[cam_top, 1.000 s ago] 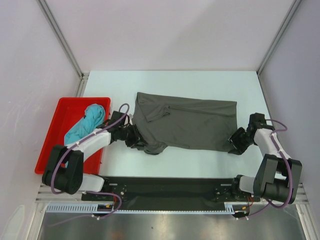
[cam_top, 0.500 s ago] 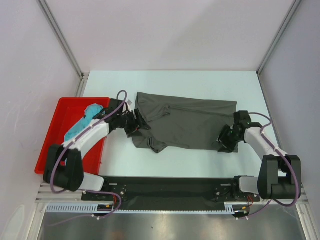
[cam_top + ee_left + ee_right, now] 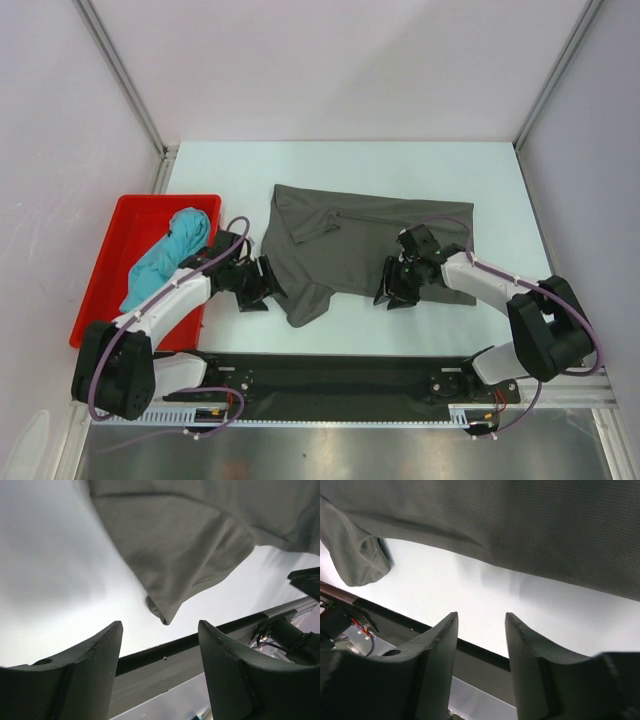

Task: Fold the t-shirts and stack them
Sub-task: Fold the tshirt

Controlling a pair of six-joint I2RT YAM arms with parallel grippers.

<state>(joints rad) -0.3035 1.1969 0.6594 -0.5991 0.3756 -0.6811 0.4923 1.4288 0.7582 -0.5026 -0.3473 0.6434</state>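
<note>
Now: dark grey t-shirt lies long-axis left-right on counter; near hem just ahead of both sets of jaws, apart, empty; right arm nearer mid-hem.

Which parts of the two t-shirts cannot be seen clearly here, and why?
- Top view: the teal t-shirt lies bunched in the red tray, so its sleeves cannot be told apart.
- Top view: the right arm covers the near right edge of the grey t-shirt.
- Left wrist view: the top edge cuts off the grey t-shirt; it is slightly blurred.
- Right wrist view: only its lower edge shows; the top edge cuts off the rest.
</note>
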